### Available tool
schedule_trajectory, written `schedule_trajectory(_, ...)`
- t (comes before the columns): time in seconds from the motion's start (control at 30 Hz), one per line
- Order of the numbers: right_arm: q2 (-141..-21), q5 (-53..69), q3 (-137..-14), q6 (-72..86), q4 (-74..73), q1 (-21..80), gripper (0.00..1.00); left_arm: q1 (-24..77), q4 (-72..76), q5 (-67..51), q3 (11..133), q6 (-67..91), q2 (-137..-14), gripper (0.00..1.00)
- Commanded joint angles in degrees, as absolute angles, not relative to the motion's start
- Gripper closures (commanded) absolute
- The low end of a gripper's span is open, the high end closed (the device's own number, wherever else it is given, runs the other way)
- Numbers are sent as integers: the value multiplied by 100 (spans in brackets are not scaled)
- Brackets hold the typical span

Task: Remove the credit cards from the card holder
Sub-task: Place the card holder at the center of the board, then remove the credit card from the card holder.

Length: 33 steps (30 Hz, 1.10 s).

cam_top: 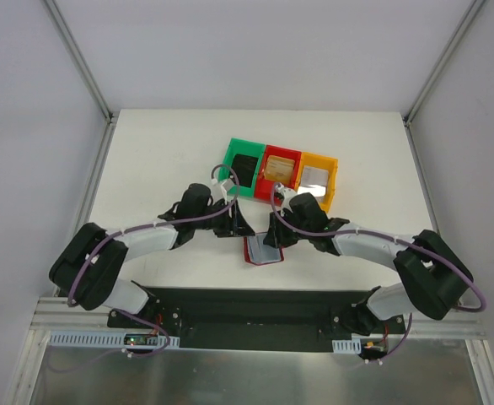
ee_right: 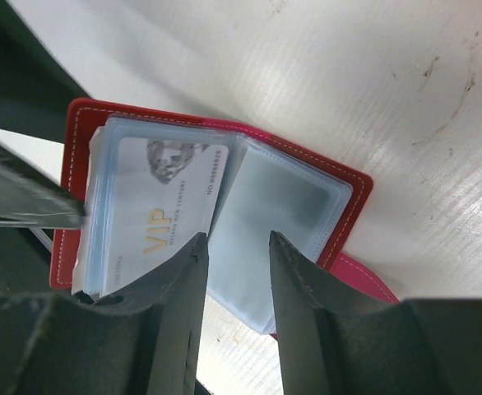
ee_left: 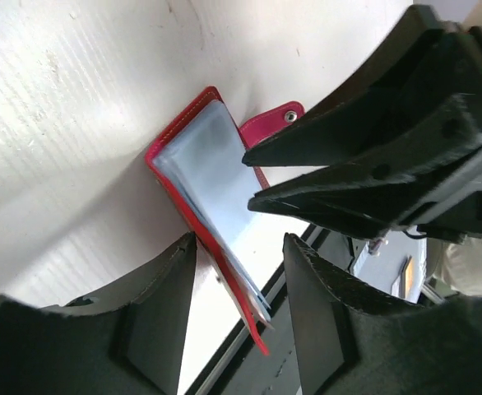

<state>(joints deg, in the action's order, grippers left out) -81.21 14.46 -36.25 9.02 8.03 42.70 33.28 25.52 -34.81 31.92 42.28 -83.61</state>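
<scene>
Lying open beneath right hand [ee_right: 237,247], card holder [ee_right: 307,197]

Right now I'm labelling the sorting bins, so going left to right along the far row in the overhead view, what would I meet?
green bin → red bin → orange bin

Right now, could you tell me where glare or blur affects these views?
Top external: the silvery card in the orange bin looks washed out. Left wrist: near fingers dark, card holder crisp. Right wrist: VIP card legible, table streaked with sheen.
</scene>
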Motion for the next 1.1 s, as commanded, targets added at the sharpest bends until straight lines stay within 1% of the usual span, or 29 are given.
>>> schedule_trajectory(0.0, -8200, 1591, -3577, 949, 1072, 4219, 62, 3182, 1074, -2980, 3551, 3463, -7647, 53)
schedule_trajectory(0.23, -8262, 1626, -3551, 949, 1116, 4201, 62, 2936, 274, -2392, 3384, 3498, -6681, 51)
schedule_trajectory(0.33, -8244, 1617, -3560, 949, 1107, 4201, 62, 2936, 211, -2233, 3261, 3586, -6215, 51)
schedule_trajectory(0.43, -8192, 1608, -3568, 941, 1081, 4201, 62, 2988, 263, -2153, 3156, 3779, -5855, 48)
schedule_trajectory(0.5, -8095, 1582, -3568, 932, 1002, 4219, 62, 3128, 369, -2058, 3085, 3832, -5661, 43)
schedule_trajectory(0.57, -7981, 1486, -3586, 862, 888, 4245, 62, 3444, 518, -1777, 2928, 3972, -5476, 31)
schedule_trajectory(0.63, -7876, 1319, -3638, 765, 722, 4333, 62, 3638, 754, -1557, 2691, 4261, -5344, 21)
schedule_trajectory(0.7, -7857, 1231, -3665, 712, 642, 4412, 62, 3761, 1097, -1477, 2427, 4604, -5317, 18)
schedule_trajectory(0.77, -7884, 1213, -3665, 738, 633, 4473, 62, 3832, 1335, -1450, 2224, 4859, -5466, 19)
schedule_trajectory(0.87, -7954, 1204, -3656, 765, 607, 4465, 62, 3911, 1756, -1424, 1908, 5062, -5721, 32)
schedule_trajectory(0.93, -7954, 1204, -3656, 756, 571, 4465, 62, 3911, 1881, -1407, 1828, 5045, -5879, 37)
schedule_trajectory(1.07, -8007, 1169, -3674, 729, 483, 4465, 59, 3911, 1933, -1406, 1863, 4852, -6204, 42)
